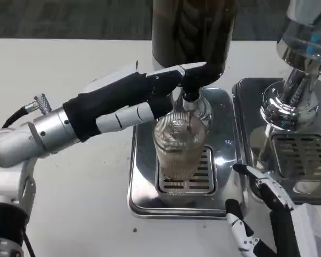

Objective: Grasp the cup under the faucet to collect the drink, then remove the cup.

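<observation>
White table (pixel 85 176), ribbed glass cup (pixel 179 147) on steel drip tray (pixel 142 176) under faucet (pixel 190 96), left hand (pixel 125 99) fingers pressing the faucet, right hand (pixel 267 214) fingers spread, holding nothing.

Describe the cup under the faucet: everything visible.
The cup is clear, ribbed, glass-like, standing upright on the slotted grate of the steel drip tray, directly below the dark dispenser's faucet. It looks mostly filled with a pale tan drink. The left hand reaches in from the left, fingers at the faucet above the cup; a firm grip can't be confirmed. The right hand is apart.
</observation>
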Controlling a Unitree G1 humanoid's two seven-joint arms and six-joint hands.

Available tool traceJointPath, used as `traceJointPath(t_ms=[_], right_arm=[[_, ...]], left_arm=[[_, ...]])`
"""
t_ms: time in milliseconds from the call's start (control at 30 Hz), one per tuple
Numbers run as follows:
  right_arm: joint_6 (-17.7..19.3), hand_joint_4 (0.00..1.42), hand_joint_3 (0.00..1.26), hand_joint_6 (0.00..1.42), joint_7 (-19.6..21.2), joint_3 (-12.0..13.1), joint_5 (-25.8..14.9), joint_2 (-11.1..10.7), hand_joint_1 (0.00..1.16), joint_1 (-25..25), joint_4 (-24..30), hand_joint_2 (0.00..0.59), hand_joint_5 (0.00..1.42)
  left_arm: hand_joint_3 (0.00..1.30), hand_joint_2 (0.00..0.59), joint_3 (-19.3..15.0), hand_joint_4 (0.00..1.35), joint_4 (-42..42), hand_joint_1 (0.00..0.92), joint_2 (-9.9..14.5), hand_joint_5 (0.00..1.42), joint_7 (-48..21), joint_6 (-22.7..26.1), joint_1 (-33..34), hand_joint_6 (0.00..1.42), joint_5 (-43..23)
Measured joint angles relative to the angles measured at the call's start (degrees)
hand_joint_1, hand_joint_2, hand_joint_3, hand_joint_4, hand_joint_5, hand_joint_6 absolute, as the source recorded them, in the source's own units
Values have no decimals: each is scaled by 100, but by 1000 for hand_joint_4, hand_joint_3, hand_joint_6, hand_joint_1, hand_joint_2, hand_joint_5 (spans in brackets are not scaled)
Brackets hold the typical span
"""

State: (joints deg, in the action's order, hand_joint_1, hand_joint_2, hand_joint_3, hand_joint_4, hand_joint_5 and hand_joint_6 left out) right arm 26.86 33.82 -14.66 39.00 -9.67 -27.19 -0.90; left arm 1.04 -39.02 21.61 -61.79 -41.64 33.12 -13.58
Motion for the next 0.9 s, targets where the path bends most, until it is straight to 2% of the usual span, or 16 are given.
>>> traceJointPath(t_ms=[367, 433, 600, 733, 900], right_arm=[[0, 188, 234, 262, -92, 51, -29, 9, 394, -2, 97, 438, 171], [0, 169, 223, 262, -102, 69, -63, 11, 397, -1, 98, 417, 170], [32, 122, 161, 247, -374, 148, -541, 17, 426, 58, 98, 315, 149], [89, 97, 130, 216, -705, 244, -1011, 14, 496, 206, 95, 259, 124], [97, 55, 70, 184, -1224, 314, -1414, 7, 571, 383, 87, 236, 77]], left_arm=[[128, 169, 221, 17, -175, 0, 127, 69, 332, -650, 17, 23, 257], [128, 169, 252, 17, -232, 0, 169, 69, 409, -756, 37, 23, 296], [128, 169, 395, 17, -321, 0, 246, 69, 599, -1014, 44, 23, 358], [128, 169, 466, 17, -370, 0, 328, 68, 756, -1154, 56, 23, 528], [128, 169, 526, 17, -451, 0, 352, 68, 881, -1182, 57, 23, 555]])
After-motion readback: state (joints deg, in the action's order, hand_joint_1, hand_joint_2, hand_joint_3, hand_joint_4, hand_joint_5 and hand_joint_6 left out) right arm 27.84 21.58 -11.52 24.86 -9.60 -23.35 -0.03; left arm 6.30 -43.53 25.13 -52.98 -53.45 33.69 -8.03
